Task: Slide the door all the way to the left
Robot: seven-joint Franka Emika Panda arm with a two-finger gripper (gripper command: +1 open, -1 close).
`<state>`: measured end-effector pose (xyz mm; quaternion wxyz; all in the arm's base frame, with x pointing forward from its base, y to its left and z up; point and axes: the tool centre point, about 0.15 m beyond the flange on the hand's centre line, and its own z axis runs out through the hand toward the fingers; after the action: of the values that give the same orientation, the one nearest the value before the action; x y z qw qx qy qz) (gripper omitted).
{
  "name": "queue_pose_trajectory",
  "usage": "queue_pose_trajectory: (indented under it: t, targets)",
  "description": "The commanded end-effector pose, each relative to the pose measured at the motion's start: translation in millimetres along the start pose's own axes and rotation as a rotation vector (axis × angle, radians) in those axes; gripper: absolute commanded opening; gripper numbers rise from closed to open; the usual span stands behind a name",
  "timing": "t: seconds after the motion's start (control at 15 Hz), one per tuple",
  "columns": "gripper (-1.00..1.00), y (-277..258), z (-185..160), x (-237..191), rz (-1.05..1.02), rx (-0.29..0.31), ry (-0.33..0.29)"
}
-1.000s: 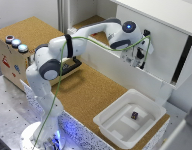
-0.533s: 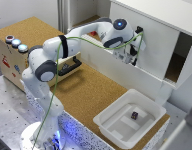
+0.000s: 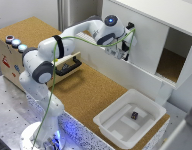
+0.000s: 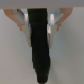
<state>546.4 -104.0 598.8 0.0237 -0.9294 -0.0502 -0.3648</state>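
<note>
Door panel (image 3: 146, 42) sits in the white cabinet (image 3: 161, 15) at the far side of the cork-topped worktop (image 3: 96, 95), covering roughly the middle part of the cabinet front as the exterior view sees it. On the exterior view's right of it there's an open gap where the brown cabinet interior (image 3: 171, 65) shows. The arm (image 3: 71, 42) reaches across from its base at the near left, and the hand (image 3: 127, 47) is right up against the door's left part, near the low front wall (image 3: 121, 70) of the cabinet.

The hand is clenched on something. In the exterior view the fingers are too small and blurry, and the wrist view is mostly a dark fuzzy bar (image 4: 39, 42) down the middle against a plain pale surface (image 4: 67, 55), with the fingers showing on either side of it.

Other stuff around: a wooden drawer front with a black handle (image 3: 68, 66) just right of the arm's elbow, a box with coloured buttons (image 3: 15, 42) at the far left, and a white tray (image 3: 128, 120) at the near right with a small dark object (image 3: 134, 115) in it.
</note>
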Motion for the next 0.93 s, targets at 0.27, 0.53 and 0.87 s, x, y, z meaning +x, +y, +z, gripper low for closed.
queue_pose_trajectory:
  t: [0.27, 0.53, 0.87]
  targets:
    - [-1.00, -142, -31, -62, 0.000, -0.111, 0.081]
    - [-1.00, -192, -25, -63, -0.052, -0.069, 0.071]
    - [-1.00, -243, -24, -62, -0.104, -0.011, 0.070]
